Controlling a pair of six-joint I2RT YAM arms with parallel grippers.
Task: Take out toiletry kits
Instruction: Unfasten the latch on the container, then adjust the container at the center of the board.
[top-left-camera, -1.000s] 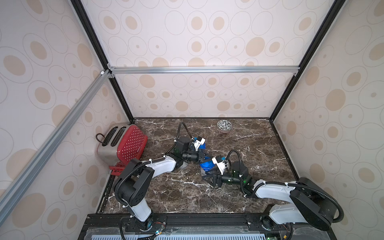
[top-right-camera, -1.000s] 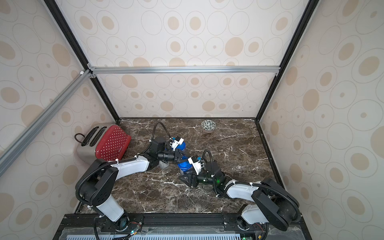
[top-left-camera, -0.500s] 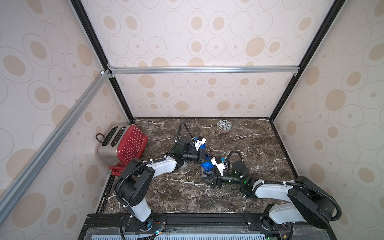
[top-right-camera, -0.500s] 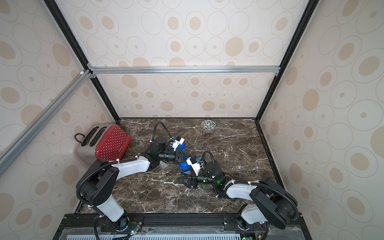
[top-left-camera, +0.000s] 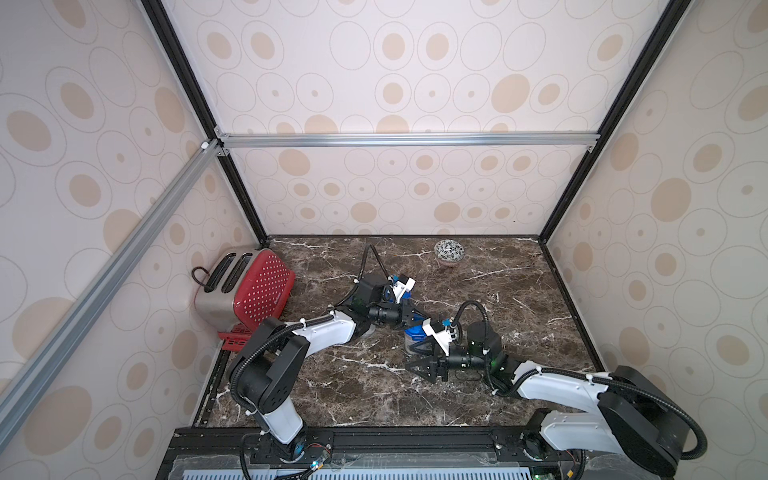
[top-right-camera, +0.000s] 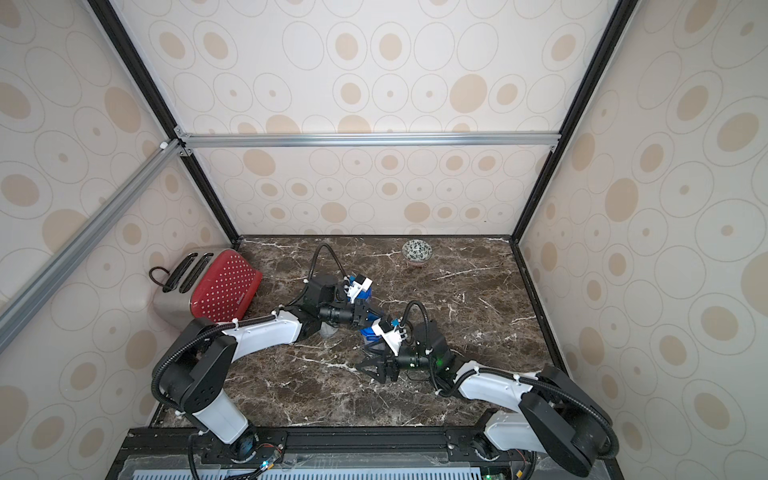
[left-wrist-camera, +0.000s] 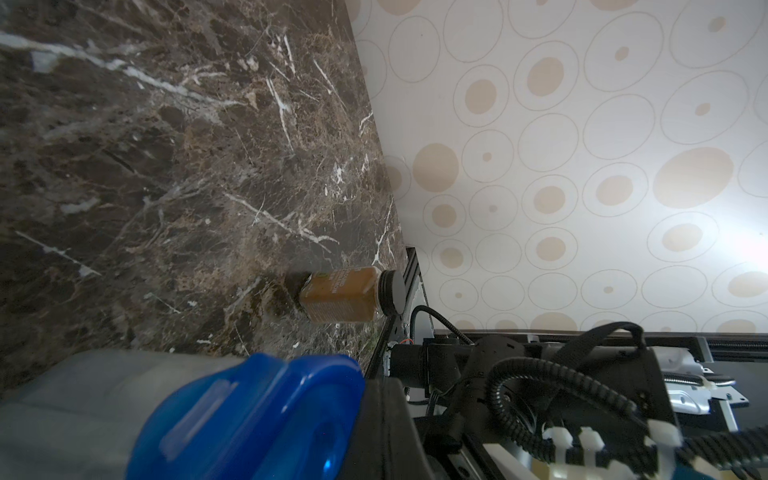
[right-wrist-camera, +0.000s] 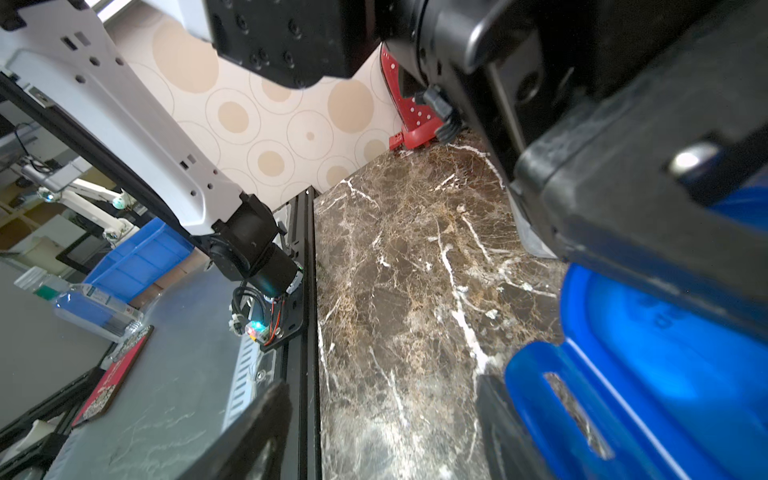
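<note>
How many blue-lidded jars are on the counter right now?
1 for sure: the blue-lidded jar at the left gripper, centre of the counter. A blue patch behind the left wrist might be a second lid; the arms may hide more.

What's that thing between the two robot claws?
A clear jar with a blue lid stands between the left gripper and the right gripper; both top views show it.

We see right gripper (top-left-camera: 415, 358) jaws spread wide now; one second ago they sat a bit less open. Half second ago, also a bit less open. We see gripper slid tiny bit toward front of table (top-left-camera: 332, 386) too. Right wrist view: one finger (right-wrist-camera: 249, 436) now far from other finger (right-wrist-camera: 494, 415), which sits just beside blue lid (right-wrist-camera: 644, 374); bare table shows in gap between them
</note>
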